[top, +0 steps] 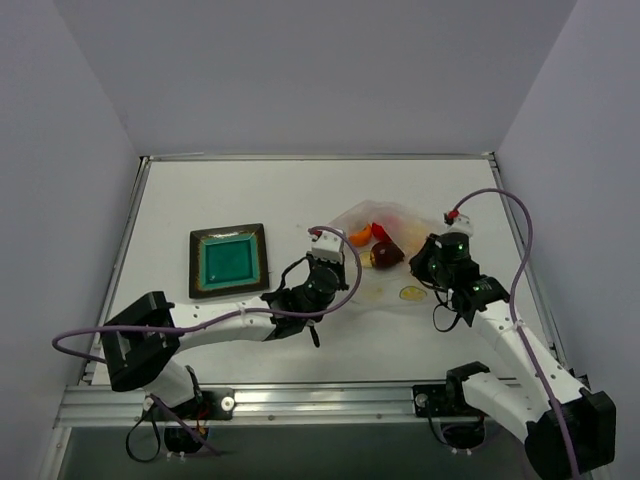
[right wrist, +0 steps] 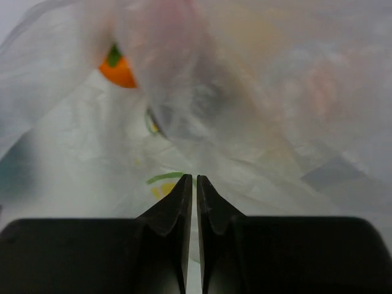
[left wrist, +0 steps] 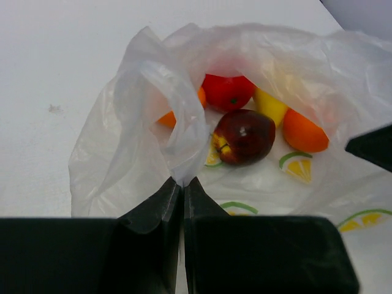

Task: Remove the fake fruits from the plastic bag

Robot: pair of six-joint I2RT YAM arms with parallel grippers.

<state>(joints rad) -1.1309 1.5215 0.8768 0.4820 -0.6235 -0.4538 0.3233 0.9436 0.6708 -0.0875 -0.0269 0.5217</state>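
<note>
On the white table (top: 250, 190), toward 2 o'clock from its middle in the top view, we see the plastic bag (top: 398, 215) lying slumped between the two grippers. It is clear, thin and crinkly, milky where the film doubles over, and printed with yellow-green lemon slices (left wrist: 299, 166) along its lower sheet. Its mouth gapes toward the left wrist camera, with one loop-like fold standing up at the near edge.

Inside, we count several fake fruits. A dark red apple (left wrist: 245, 136) sits in the middle on the lower sheet. A bright red fruit (left wrist: 228, 92) is at its 11 o'clock, a yellow one (left wrist: 269, 105) at 1 o'clock and an orange one (left wrist: 304, 131) at 3 o'clock. Another orange piece (left wrist: 166, 117) shows dimly through the film at 9 o'clock. From the right wrist we make out only an orange fruit with a green stem end (right wrist: 117, 70) behind blurred plastic.

We see the left gripper (left wrist: 182, 182) clenched on the upright fold, the film pinched between its dark tips. The right gripper (right wrist: 194, 179) is likewise pressed together, loose film lying behind its tips at the bag's 3 o'clock side.

Well apart at the bag's 9 o'clock, the teal square plate (top: 197, 265) with a dark rim holds nothing.
</note>
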